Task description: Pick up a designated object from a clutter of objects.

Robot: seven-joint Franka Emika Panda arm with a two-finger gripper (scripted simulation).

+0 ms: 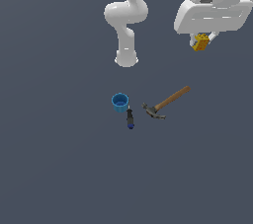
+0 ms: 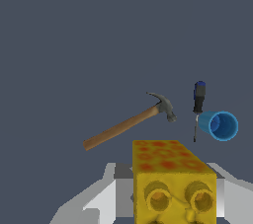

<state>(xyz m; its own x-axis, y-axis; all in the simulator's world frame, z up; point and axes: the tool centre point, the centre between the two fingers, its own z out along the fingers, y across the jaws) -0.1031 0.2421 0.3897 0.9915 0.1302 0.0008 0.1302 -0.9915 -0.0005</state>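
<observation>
1. The gripper sits high in the exterior view's upper right, and its fingers are pinched on the yellow block, which hangs clear of the floor.
2. In the wrist view the yellow block fills the foreground between the pale finger pads. It shows orange-red spots on top and two round sockets on its near face.
3. The other three things lie together on the floor, well apart from the held block and below it in the exterior view.
4. The blue cup stands upright with its mouth open, at the exterior view's left of the group. In the wrist view the blue cup shows its open rim.
5. The black-and-blue screwdriver lies just beside the cup, its thin end pointing past the cup's side. Whether the two touch I cannot tell. The wrist view shows the screwdriver with a blue cap on a black handle and a thin shaft.
6. The wooden-handled hammer lies flat at the exterior view's right of the screwdriver, dark head near the screwdriver, handle angled away. The hammer touches neither neighbour.
7. Nothing stands between the gripper and these things.
8. The white arm's base stands beyond the cup.
9. The floor is a flat, even grey-blue with no seams or walls in view.
</observation>
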